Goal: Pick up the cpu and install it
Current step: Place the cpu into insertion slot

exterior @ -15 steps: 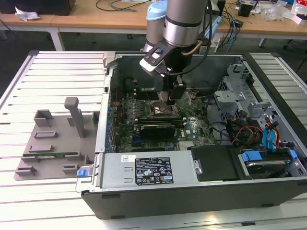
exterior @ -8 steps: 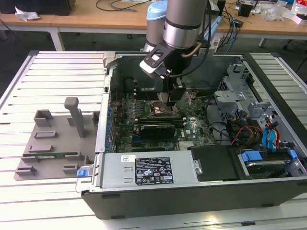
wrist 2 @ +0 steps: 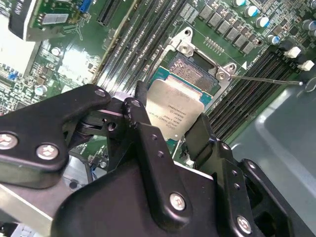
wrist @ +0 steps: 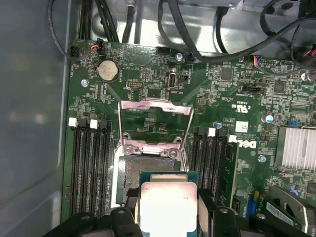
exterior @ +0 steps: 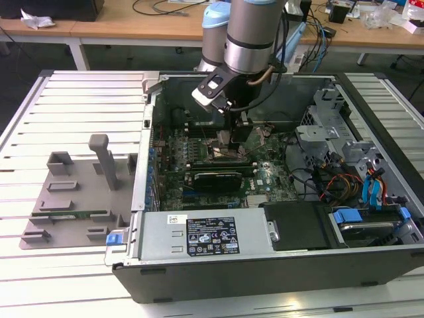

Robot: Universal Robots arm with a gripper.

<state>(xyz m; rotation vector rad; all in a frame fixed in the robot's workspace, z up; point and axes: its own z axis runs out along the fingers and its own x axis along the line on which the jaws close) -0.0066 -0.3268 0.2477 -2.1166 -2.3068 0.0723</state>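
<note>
First, in the exterior view, a slatted metal table (exterior: 79,99) stands before wooden desks (exterior: 132,26); the arm (exterior: 248,33) reaches straight down into the open computer case (exterior: 265,265) lying on it. In the second wrist view the gripper (wrist 2: 170,121) clamps the cpu (wrist 2: 173,106) by two edges over the socket (wrist 2: 190,69). In the first wrist view the socket's bracket (wrist: 150,147) stands raised on the motherboard (wrist: 148,69).

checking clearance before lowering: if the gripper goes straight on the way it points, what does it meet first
The gripper, shut on the cpu, points at the open socket on the motherboard. The cpu would likely meet that socket first. The gap between them is unclear.
</note>
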